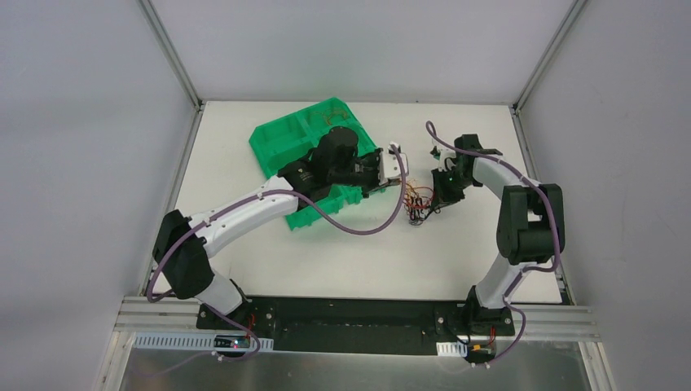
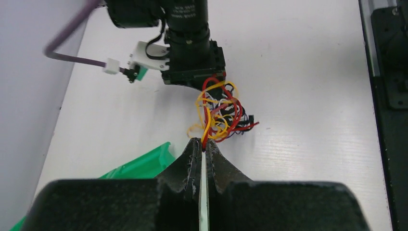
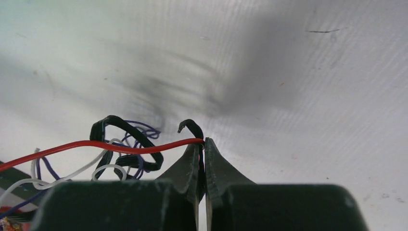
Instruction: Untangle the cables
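On the white table (image 1: 342, 261) the largest risk is that the clump of cables (image 1: 418, 201) travels as one lump instead of opening. Both tools grip it from opposite sides, and if their strands loop round each other, pulling apart would likely only cinch the knot tighter. The green tray (image 1: 281, 147), upper left of centre in the top view, lies under the left arm, so a long backward pull could bump that arm against its rim. The left tool (image 2: 204, 147) has its jaws pressed nearly together, pinching red and orange strands at the lower edge of the clump. The right tool (image 3: 204, 144) is likewise clamped, on a red wire (image 3: 120, 146) that runs off to the left of its frame. Both grips sit at the very fingertips, so a thin strand could slip free under tension. A black wire (image 3: 190, 126) hooks just beside the right tips and might get dragged along. In the top view the cables lie right of centre, between the two tools. In the left wrist view they fill the middle of the frame, just above the left tips and right below the right tool's dark body.
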You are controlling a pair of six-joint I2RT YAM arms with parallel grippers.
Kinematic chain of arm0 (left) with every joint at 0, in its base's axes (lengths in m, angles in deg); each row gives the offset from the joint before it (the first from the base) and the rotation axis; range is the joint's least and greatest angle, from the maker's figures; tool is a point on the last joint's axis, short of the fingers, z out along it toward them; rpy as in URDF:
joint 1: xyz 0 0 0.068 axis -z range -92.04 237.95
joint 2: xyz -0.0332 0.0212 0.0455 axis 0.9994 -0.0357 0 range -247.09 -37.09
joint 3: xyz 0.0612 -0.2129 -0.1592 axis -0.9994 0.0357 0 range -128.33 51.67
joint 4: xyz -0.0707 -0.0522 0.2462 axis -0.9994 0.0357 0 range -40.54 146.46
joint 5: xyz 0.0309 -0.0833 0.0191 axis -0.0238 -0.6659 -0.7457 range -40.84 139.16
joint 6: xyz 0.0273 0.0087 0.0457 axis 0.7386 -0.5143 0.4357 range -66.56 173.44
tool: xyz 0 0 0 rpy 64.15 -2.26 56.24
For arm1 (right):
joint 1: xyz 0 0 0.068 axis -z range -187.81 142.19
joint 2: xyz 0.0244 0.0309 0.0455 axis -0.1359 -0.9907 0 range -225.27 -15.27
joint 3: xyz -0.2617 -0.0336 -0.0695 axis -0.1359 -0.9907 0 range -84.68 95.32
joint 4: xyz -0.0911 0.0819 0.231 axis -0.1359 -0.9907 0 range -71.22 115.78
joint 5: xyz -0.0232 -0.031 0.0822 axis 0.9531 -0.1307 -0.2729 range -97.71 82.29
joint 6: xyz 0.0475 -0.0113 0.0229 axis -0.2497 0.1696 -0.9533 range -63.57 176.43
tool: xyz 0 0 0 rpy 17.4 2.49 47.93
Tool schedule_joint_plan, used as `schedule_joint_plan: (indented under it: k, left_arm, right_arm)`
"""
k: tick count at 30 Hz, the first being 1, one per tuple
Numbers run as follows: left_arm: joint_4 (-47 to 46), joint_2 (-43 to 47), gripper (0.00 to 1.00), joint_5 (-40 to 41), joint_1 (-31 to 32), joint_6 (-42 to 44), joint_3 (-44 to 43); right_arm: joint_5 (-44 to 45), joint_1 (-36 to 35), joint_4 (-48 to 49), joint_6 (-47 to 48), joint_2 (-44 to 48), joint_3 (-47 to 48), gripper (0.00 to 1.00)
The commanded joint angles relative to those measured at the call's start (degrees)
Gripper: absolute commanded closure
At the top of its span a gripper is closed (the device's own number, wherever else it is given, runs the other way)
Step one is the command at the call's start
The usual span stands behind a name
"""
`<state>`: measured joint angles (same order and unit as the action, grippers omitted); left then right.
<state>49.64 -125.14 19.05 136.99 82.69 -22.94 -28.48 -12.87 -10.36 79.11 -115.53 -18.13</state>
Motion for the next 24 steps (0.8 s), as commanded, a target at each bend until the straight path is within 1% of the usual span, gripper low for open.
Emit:
schedule_joint_plan:
  k: [1, 4, 9, 12, 16, 19, 21, 23, 24]
  left_arm:
    - [-0.9, 4.9, 1.0, 2.9, -1.8, -6.5, -7.4]
    - [-0.5, 5.6, 1.0, 4.6, -4.0, -10.0, -12.0]
    - [2.8, 6.0, 1.0, 5.5, -8.2, -16.3, -19.7]
    - [3.2, 6.3, 1.0, 5.7, -9.8, -17.5, -23.6]
    - [3.5, 6.6, 1.0, 5.8, -10.4, -18.9, -28.5]
    - [3.5, 6.5, 1.0, 3.3, -10.4, -21.1, -31.4]
    - [3.6, 6.5, 1.0, 1.1, -10.4, -22.6, -32.1]
    - [5.1, 7.0, 1.0, -2.0, -10.4, -22.5, -30.1]
    - [6.4, 7.4, 1.0, -4.1, -10.4, -21.5, -28.5]
  right_arm:
    - [7.4, 1.5, 0.8, 4.8, -2.6, 0.2, 1.0]
    - [8.7, 2.6, 0.9, 6.1, -4.1, 0.6, 1.0]
    - [10.8, 4.2, 0.5, 7.6, -7.3, 1.8, 1.0]
    - [12.7, 4.8, 0.7, 9.0, -9.0, 2.2, 1.0]
    - [15.4, 4.8, 1.2, 11.0, -10.6, 2.4, 1.0]
    - [15.9, 6.1, 0.2, 11.7, -11.7, 4.0, 1.0]
    - [14.2, 6.6, -1.3, 11.7, -12.1, 5.5, 1.0]
    - [11.1, 7.1, -3.2, 11.8, -11.4, 6.7, 1.0]
    - [8.2, 7.2, -4.6, 12.3, -10.8, 7.1, 1.0]
